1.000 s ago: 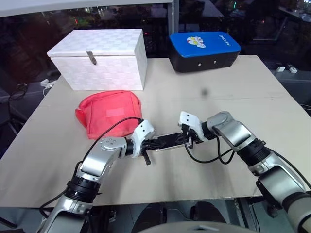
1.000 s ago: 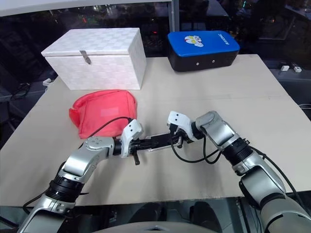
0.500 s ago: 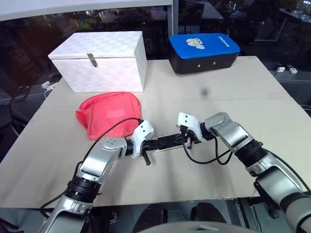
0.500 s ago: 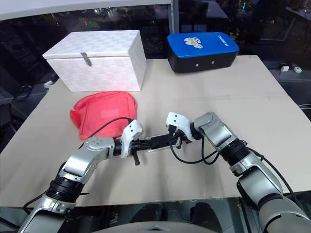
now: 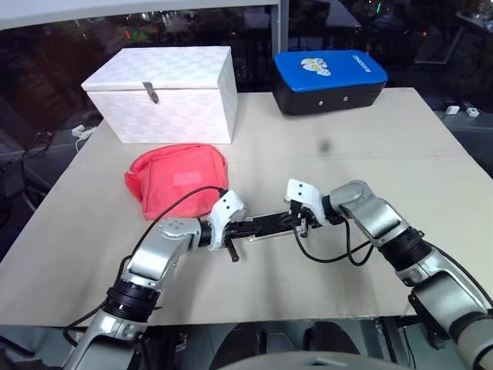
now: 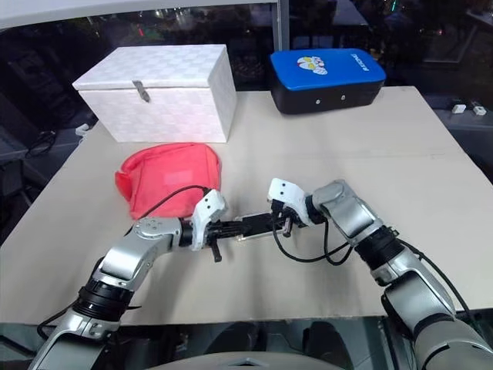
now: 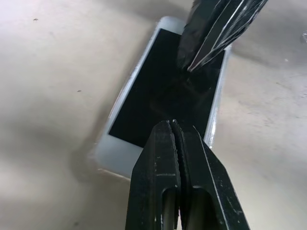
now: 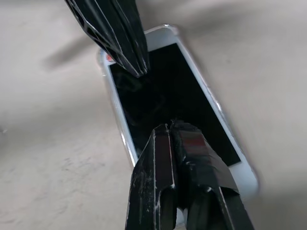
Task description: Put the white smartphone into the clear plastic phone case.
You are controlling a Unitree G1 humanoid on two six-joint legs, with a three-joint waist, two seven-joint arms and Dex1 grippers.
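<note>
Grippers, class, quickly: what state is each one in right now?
Left gripper: shut, holding nothing, tips over the white smartphone screen.
Right gripper: shut, holding nothing, also over the screen.

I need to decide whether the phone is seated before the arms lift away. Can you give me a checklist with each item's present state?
1. White smartphone with glossy black screen lies flat on the beige tabletop, screen up: ok.
2. Left hand is shut, its tip over the screen: ok.
3. Right hand is shut, its tip over the other end of the screen: ok.
4. Clear plastic phone case shows as a thin transparent rim along the phone's edge: ok.
5. Case snapped on at all four corners: cannot tell.
6. Red fabric pouch and white woven box lie apart from the phone: ok.
</note>
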